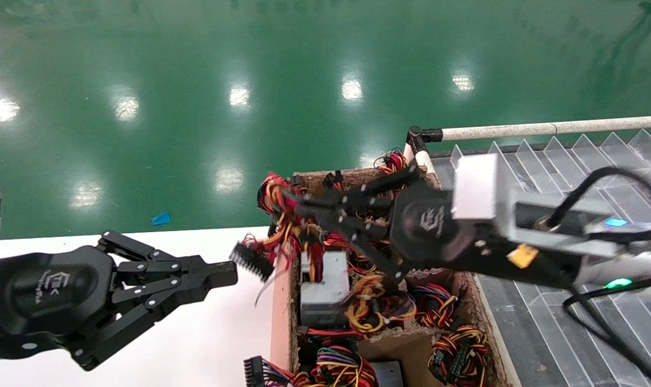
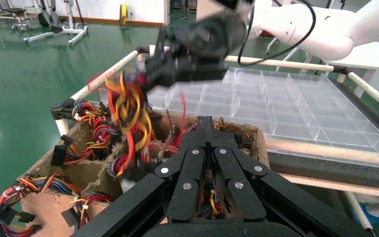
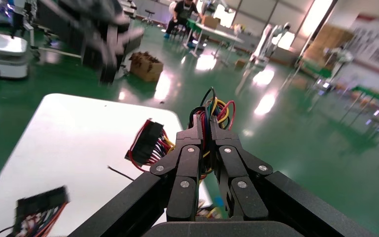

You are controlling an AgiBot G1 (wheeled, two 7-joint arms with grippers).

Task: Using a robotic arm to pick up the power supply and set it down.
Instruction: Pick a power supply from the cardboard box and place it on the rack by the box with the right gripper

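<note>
The robotic arm's right gripper (image 1: 297, 205) reaches over the back of the brown cardboard crate (image 1: 280, 301). It is shut on the red, yellow and black wire bundle (image 1: 280, 226) of the power supply (image 1: 322, 285). The grey box hangs below the wires, at the crate's left wall. In the right wrist view the right gripper (image 3: 201, 124) pinches the coloured wires (image 3: 212, 109), and a black connector (image 3: 145, 143) dangles beside them. The left wrist view shows the right gripper (image 2: 175, 66) holding the wires (image 2: 128, 116) above the crate. My left gripper (image 1: 226, 273) is shut and empty over the white table (image 1: 207, 333).
The crate holds several more wire bundles (image 1: 454, 349) and grey boxes between cardboard dividers. A clear plastic divider tray (image 1: 572, 156) framed by white tubes (image 1: 545, 129) lies right of the crate. Green floor lies beyond. A black connector (image 1: 248, 261) hangs over the table edge.
</note>
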